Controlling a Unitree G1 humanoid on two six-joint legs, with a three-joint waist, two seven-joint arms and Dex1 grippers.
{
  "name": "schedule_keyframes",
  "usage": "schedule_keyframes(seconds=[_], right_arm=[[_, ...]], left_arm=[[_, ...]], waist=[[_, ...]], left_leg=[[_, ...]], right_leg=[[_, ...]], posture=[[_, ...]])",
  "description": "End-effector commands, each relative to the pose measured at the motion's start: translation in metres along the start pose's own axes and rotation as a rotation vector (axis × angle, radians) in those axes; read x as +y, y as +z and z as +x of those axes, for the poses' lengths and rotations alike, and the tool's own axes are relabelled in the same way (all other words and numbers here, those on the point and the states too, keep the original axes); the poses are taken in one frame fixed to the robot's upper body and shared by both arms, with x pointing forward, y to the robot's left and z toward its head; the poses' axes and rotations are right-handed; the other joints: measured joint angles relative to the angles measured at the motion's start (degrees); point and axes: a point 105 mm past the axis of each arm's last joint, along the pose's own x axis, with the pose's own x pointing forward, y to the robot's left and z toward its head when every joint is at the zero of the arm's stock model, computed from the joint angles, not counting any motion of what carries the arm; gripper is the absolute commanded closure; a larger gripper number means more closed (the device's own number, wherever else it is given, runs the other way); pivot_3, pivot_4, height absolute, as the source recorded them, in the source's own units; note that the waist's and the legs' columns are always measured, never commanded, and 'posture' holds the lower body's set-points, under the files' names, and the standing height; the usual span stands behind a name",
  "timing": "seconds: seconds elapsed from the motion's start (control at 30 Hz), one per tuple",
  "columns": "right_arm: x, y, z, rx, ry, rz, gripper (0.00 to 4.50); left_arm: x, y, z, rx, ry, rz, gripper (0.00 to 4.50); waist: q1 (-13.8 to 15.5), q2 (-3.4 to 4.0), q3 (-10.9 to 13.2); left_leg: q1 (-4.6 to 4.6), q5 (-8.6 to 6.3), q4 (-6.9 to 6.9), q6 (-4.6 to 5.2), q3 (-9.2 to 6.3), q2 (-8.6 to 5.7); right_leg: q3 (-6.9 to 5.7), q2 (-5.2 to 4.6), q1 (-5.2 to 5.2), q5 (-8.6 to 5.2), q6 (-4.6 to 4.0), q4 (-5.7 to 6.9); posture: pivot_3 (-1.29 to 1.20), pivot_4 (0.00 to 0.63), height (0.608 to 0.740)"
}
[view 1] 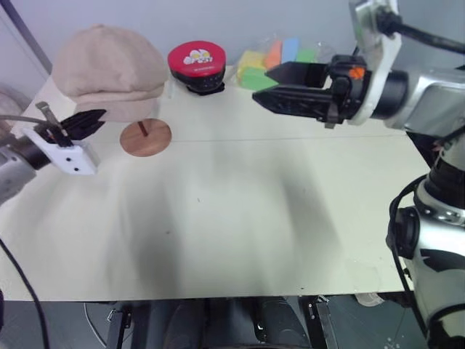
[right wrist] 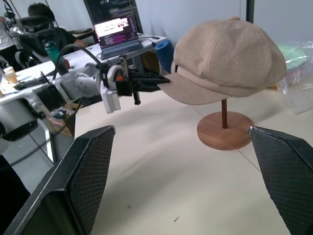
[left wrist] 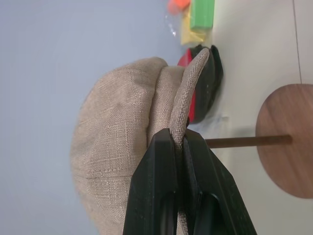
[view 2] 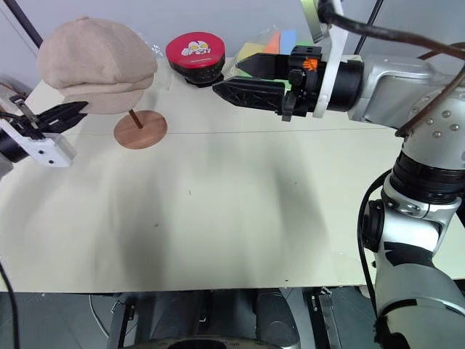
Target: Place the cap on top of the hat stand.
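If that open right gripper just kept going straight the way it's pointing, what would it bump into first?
Probably the cap sitting on the hat stand; the right gripper faces it across bare table, though exact height is hard to judge.

A pale cream counter [view 1: 240,218] carries everything, its near edge running across the bottom of the head views. A thin dark line crosses its top from side to side. On the far left part stands the hat stand [view 1: 145,137]: its round reddish-brown wooden base lies flat on the surface, with a thin rod rising from the middle. Behind it, near the far edge, sits a red-and-black round item [view 1: 197,67] with a cartoon print on its lid. Just beside that, further right along the far edge, lies a group of pastel sponge-like blocks in clear plastic, showing yellow, orange, blue and green.
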Motion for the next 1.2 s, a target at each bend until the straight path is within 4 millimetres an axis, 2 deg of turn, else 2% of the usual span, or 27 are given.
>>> schedule_keyframes(seconds=[0.03,0.2,0.43,0.63,0.8,0.93,1.1,1.13,1.2], right_arm=[[0.001,0.007,-0.005,-0.02,-0.013,-0.03,0.0],[-0.001,0.003,-0.007,-0.005,-0.036,-0.033,0.0],[-0.003,0.0,-0.01,0.004,-0.059,-0.038,0.0],[-0.003,0.0,-0.01,0.008,-0.061,-0.041,0.0],[-0.005,-0.001,-0.009,0.011,-0.064,-0.042,0.0],[-0.006,-0.001,-0.009,0.012,-0.068,-0.042,0.0],[-0.008,-0.002,-0.011,0.01,-0.073,-0.041,0.0],[-0.008,-0.002,-0.011,0.009,-0.074,-0.041,0.0],[-0.009,-0.003,-0.011,0.009,-0.077,-0.041,0.0]], left_arm=[[0.016,-0.003,-0.008,-0.026,-0.005,0.066,4.46],[0.017,-0.011,-0.022,-0.017,-0.036,0.095,4.46],[0.007,-0.026,-0.037,0.055,-0.064,0.105,4.46],[0.004,-0.033,-0.038,0.096,-0.032,0.116,4.46],[0.004,-0.03,-0.032,0.073,-0.015,0.123,4.46],[0.005,-0.025,-0.027,0.04,0.01,0.1,3.08],[0.003,-0.019,-0.027,0.015,0.026,0.082,0.38],[0.003,-0.019,-0.028,0.015,0.029,0.077,0.04],[0.002,-0.019,-0.031,0.019,0.035,0.066,0.04]], waist=[[-0.1,-0.01,0.0],[-0.3,-0.01,0.0],[-0.2,-0.01,0.0],[-0.3,-0.01,0.0],[-0.2,-0.01,0.0],[-0.2,-0.01,0.0],[-0.2,-0.01,0.0],[-0.2,-0.01,0.0],[-0.2,-0.01,0.0]], left_leg=[[0.0,0.0,0.0,0.0,0.01,-0.01],[-0.01,-0.01,-0.02,0.01,0.04,-0.04],[0.0,-0.01,0.0,0.02,0.05,-0.02],[-0.01,-0.01,0.0,0.02,0.06,-0.03],[-0.01,-0.01,0.0,0.02,0.06,-0.03],[-0.01,-0.01,0.0,0.02,0.06,-0.03],[-0.01,-0.01,0.01,0.02,0.06,-0.03],[-0.01,-0.01,0.01,0.02,0.06,-0.03],[-0.01,-0.01,0.01,0.02,0.07,-0.02]], right_leg=[[0.0,0.02,0.0,0.0,0.0,0.0],[0.01,0.08,-0.03,0.0,0.01,0.01],[0.01,0.08,-0.04,-0.01,0.02,0.05],[0.01,0.07,-0.04,-0.01,0.02,0.06],[0.01,0.09,-0.04,-0.01,0.02,0.06],[0.0,0.08,-0.04,-0.01,0.02,0.06],[0.0,0.07,-0.04,-0.01,0.02,0.06],[0.01,0.07,-0.04,-0.01,0.02,0.06],[0.01,0.06,-0.04,-0.01,0.02,0.07]], posture=[[0.0,0.15,0.74],[0.0,0.15,0.74],[0.0,0.15,0.74],[0.0,0.15,0.74],[0.0,0.15,0.74],[0.0,0.15,0.74],[0.0,0.15,0.74],[0.0,0.15,0.74],[0.0,0.15,0.74]])
